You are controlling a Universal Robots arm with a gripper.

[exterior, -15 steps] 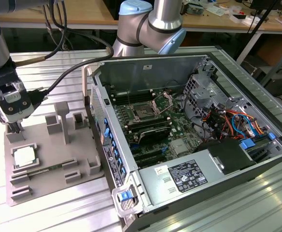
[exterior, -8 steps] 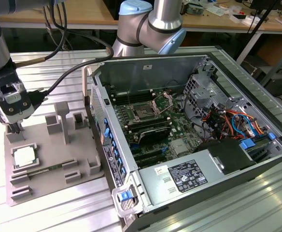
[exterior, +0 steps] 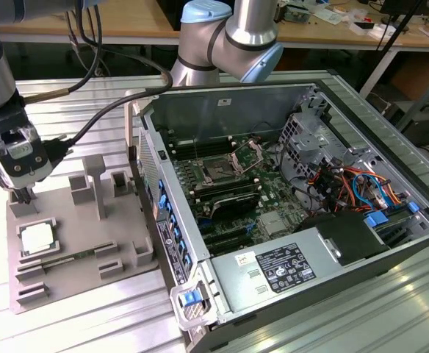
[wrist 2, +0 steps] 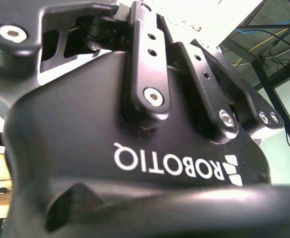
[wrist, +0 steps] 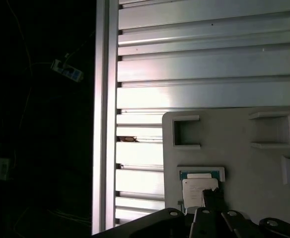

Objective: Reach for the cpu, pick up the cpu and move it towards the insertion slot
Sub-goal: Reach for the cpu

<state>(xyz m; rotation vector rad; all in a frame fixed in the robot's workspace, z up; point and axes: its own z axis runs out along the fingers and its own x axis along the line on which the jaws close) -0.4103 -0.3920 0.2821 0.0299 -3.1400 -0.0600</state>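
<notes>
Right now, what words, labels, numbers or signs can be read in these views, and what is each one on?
White lettering with a logo, on the black body of the hand, second wrist view: an upside-down brand mark, not quoted.
Black label on the power supply, exterior view: print too small to read.
White sticker beside it: marks too small to read.
Nothing legible on the cpu.

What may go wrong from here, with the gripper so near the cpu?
1. The cpu lies in a rimmed recess of the fixture. The gripper, close by it, might strike the rim or take the chip off-centre.
2. The slot lies inside the case, so the way there crosses the case wall, and the cable running from the gripper might snag on it.
</notes>
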